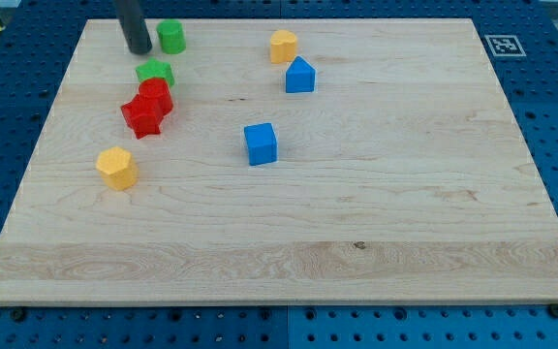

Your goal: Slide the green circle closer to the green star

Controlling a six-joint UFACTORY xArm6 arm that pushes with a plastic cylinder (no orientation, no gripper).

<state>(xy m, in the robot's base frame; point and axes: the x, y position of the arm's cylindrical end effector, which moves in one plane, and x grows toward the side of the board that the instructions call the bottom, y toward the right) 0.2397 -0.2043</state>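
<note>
Camera view shows a light wooden tabletop [376, 213] with eight small blocks on it, and my tip [139, 48] up near the view's top left corner. There is no pincer on this arm, only the dark rod, so nothing is being held. My tip sits just to the left of the green circle [170, 37], very close to it, but I cannot tell if they touch. There are two green blocks. The green circle is near the top edge of the board, and the green star [154, 71] is just below it and a little to the left, with a small gap between them. There are two red blocks. One red block [156, 94] sits right under the green star and touches it, and a red star [141, 116] is pressed against that one, lower and to the left. There are two orange-yellow blocks. One orange block [283, 46] is near the top middle, and the other orange block [117, 168] is by itself lower down on the left side. There are two blue blocks. A blue block with a pointed top [300, 76] sits just below and to the right of the top orange one, and a blue cube [261, 143] is near the middle of the board, well apart from the rest.
</note>
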